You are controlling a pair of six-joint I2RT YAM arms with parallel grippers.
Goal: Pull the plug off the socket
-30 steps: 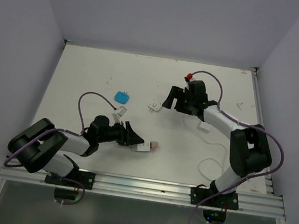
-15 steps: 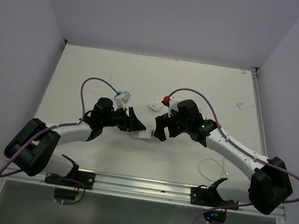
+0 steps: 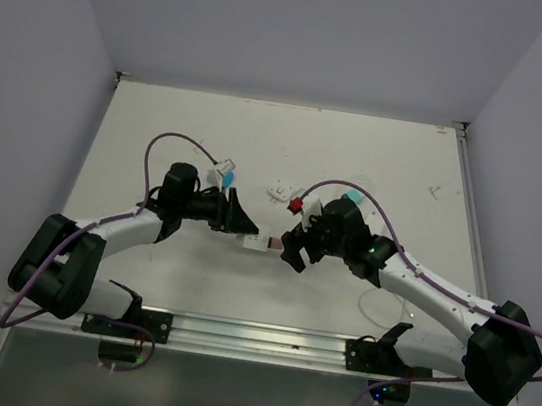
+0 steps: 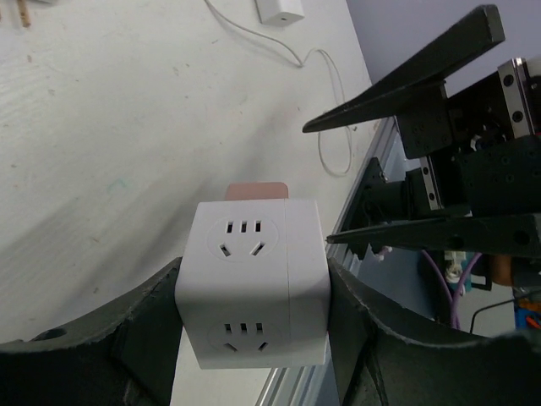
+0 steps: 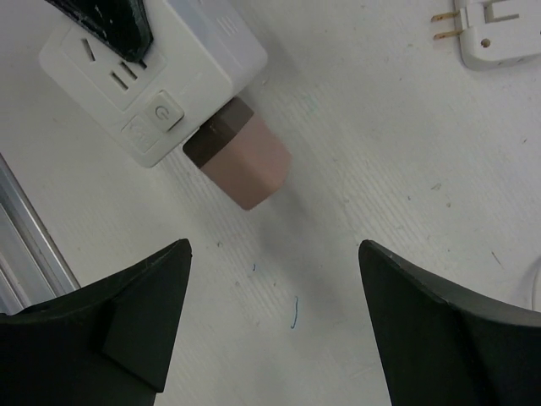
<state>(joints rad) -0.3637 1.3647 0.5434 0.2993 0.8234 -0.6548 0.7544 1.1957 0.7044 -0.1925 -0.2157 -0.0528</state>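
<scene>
L gripper (image 3: 246, 238) is clamped on the socket (image 3: 253, 241), one finger on each side face, so the jaws stand abt as wide as the cube itself. The socket, a white cube, is near the middle of the table (image 3: 160, 127), btwn the two arms. L wrist view: socket (image 4: 254, 254) shows two faces, each w/ a set of slot holes. It is held well above the table.

The plug (image 3: 274, 247) is a small pinkish block w/ a dark band where it meets the socket. It's seated in the socket face that points away from L gripper (image 4: 254, 279), twd R gripper (image 3: 292, 250). R wrist view: plug (image 5: 241, 156) sticks out of the socket (image 5: 144, 76), and a power-symbol button (image 5: 156, 114) sits on the adjoining face, close to the plug edge.

R gripper (image 5: 272, 247) has its jaws spread wide and grips nothing. Its tips are just past the plug's free end, one to each side of the plug's line, no contact w/ plug or socket. L wrist view has R gripper (image 4: 317, 184) just beside the plug (image 4: 256, 190).

A small white adapter (image 5: 499, 34) w/ two metal prongs lies flat, apart from the socket on its far side. A thin white cable (image 3: 379, 299) loops on the R-arm side, well apart from the socket. A white charger block (image 4: 279, 10) at one end of it shows in L wrist view.
</scene>
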